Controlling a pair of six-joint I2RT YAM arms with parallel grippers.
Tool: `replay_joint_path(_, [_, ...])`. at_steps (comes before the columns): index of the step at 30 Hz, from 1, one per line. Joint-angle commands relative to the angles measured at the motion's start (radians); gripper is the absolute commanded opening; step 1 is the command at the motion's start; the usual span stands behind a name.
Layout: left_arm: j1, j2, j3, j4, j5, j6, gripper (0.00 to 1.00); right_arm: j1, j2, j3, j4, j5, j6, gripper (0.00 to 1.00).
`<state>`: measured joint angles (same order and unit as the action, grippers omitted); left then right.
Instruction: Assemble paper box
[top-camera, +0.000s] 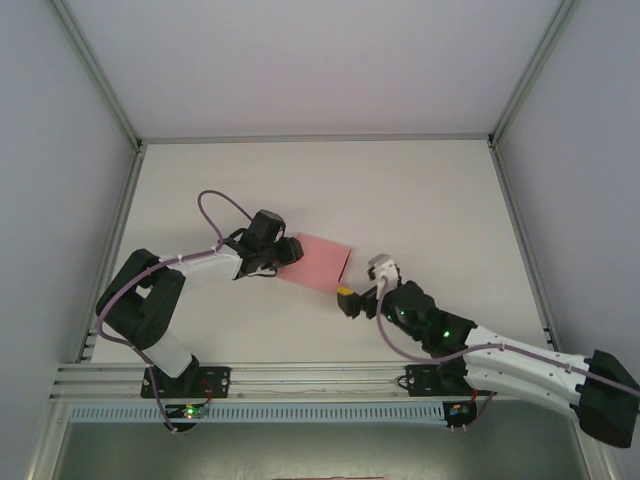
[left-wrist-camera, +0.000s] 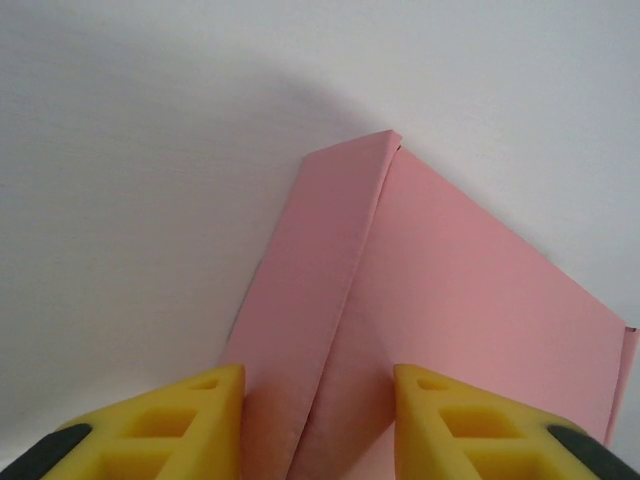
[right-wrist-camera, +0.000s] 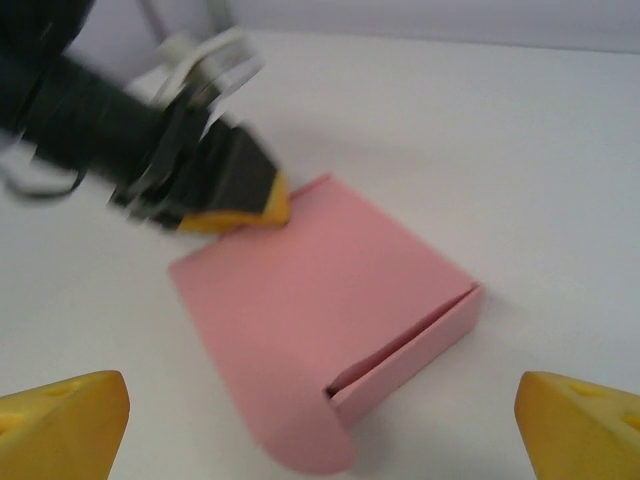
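Observation:
The pink paper box (top-camera: 318, 262) sits with its side walls raised on the white table (top-camera: 400, 190), mid-table. My left gripper (top-camera: 288, 254) is at the box's left end. In the left wrist view the left gripper (left-wrist-camera: 320, 425) has its yellow fingers (left-wrist-camera: 195, 420) partly open, straddling the fold of the box (left-wrist-camera: 440, 290). My right gripper (top-camera: 346, 296) hovers just off the box's near right corner. In the right wrist view the right gripper (right-wrist-camera: 320, 440) is wide open with the box (right-wrist-camera: 310, 290) ahead of it. A long slit gapes along the box's right side. A left fingertip (right-wrist-camera: 250, 208) rests on its far corner.
Aluminium frame rails run along the near edge (top-camera: 300, 375) and up both sides (top-camera: 115, 230). Grey enclosure walls close the left, right and back. Bare white table stretches behind the box (top-camera: 330, 180) and to its right (top-camera: 460, 250).

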<state>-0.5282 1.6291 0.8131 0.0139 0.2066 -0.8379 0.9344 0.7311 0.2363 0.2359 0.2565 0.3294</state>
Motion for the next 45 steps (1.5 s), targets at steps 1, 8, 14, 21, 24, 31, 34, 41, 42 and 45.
replay_joint_path(1, [-0.002,0.051,-0.049,-0.056,-0.020,0.023,0.33,-0.083,0.031,0.076,-0.102,0.030,0.252,0.98])
replay_joint_path(8, [0.002,0.018,-0.118,0.001,0.019,0.024,0.26,-0.292,0.283,0.175,-0.123,-0.227,0.420,0.98])
replay_joint_path(14, [0.027,-0.013,-0.183,0.050,0.036,0.010,0.23,-0.375,0.472,0.222,0.017,-0.349,0.418,0.98])
replay_joint_path(21, [0.065,0.001,-0.248,0.173,0.141,-0.004,0.11,-0.390,0.672,0.295,0.106,-0.497,0.410,0.98])
replay_joint_path(24, [0.093,0.005,-0.277,0.217,0.180,-0.020,0.11,-0.389,0.755,0.337,0.120,-0.540,0.412,0.98])
replay_joint_path(31, [0.105,-0.015,-0.311,0.228,0.165,-0.019,0.11,-0.398,0.852,0.363,0.177,-0.565,0.451,0.98])
replay_joint_path(34, [0.108,-0.010,-0.322,0.258,0.173,-0.030,0.10,-0.393,0.918,0.377,0.255,-0.652,0.493,0.98])
replay_joint_path(41, [0.107,0.008,-0.318,0.276,0.179,-0.041,0.10,-0.399,0.953,0.315,0.531,-0.780,0.605,0.81])
replay_joint_path(42, [0.108,0.009,-0.317,0.280,0.183,-0.043,0.10,-0.397,0.947,0.315,0.536,-0.790,0.603,0.78])
replay_joint_path(45, [0.108,-0.001,-0.307,0.276,0.176,-0.037,0.11,-0.396,0.916,0.302,0.541,-0.798,0.603,0.64])
